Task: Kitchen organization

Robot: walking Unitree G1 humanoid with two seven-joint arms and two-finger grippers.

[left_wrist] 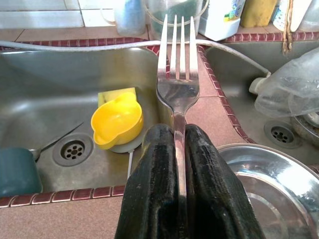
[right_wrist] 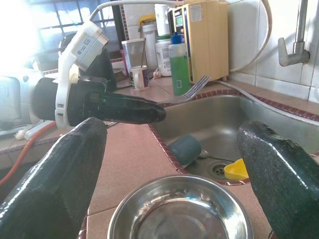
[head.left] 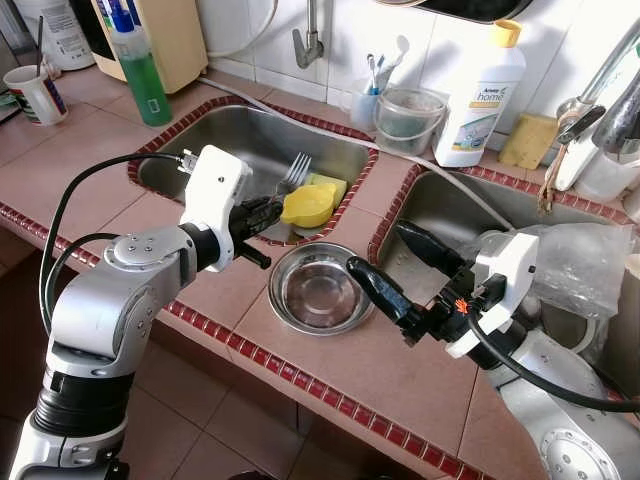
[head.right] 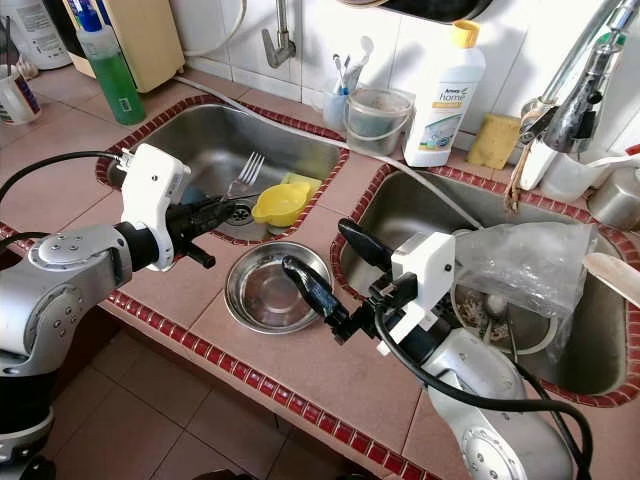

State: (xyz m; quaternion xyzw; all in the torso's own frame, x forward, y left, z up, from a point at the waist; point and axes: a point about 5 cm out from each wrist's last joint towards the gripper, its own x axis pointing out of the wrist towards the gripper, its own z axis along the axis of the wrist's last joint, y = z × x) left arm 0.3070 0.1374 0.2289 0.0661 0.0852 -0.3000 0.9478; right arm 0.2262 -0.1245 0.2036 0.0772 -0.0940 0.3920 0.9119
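Left gripper (left_wrist: 180, 149): fingers closed on the handle of a fork (left_wrist: 177, 74), tines pointing out over the left sink (head.left: 220, 140). Below the fork in that sink lie a yellow cup (head.left: 307, 205) on a sponge, and a dark blue cup (left_wrist: 17, 172) beside the drain. Right gripper (head.left: 395, 265): fingers spread wide, holding nothing, hovering at the rim of a steel bowl (head.left: 318, 290) on the tiled table (head.left: 380, 370) between the sinks. A crumpled plastic bag (head.right: 530, 265) covers part of the right sink.
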